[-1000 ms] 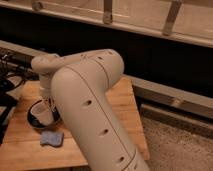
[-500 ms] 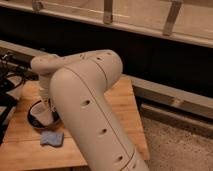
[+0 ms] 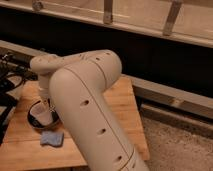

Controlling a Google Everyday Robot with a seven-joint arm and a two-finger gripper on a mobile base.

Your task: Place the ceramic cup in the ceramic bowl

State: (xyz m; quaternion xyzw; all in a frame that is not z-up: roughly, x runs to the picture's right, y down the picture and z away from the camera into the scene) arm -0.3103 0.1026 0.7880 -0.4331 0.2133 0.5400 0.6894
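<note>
The gripper (image 3: 46, 104) hangs low over the left part of the wooden table (image 3: 117, 107), directly above the ceramic bowl (image 3: 36, 121), but the arm's own bulk hides most of it, so I cannot tell whether it grips the cup or has let go. Just under it, the ceramic cup (image 3: 43, 116) appears pale and tilted inside the rim of the dark bowl, slightly right of the bowl's centre. Over the last second the cup has stayed about where it was, and the arm has kept its height. That suggests the task is in its closing step: the cup seems to be in or just above the bowl's floor, though whether it truly rests there is hidden. What remains, by my judgement, is lifting straight up without dragging the cup or tipping it against the bowl's sloped wall. The big white robot arm (image 3: 87, 105) sweeps from the lower right up and over to the left, covering much of the board. In front of the bowl, near but apart, lies a small blue sponge (image 3: 52, 138). Dark cables (image 3: 11, 82) trail at the left edge, and a dark railing wall (image 3: 160, 55) runs behind the table.
</note>
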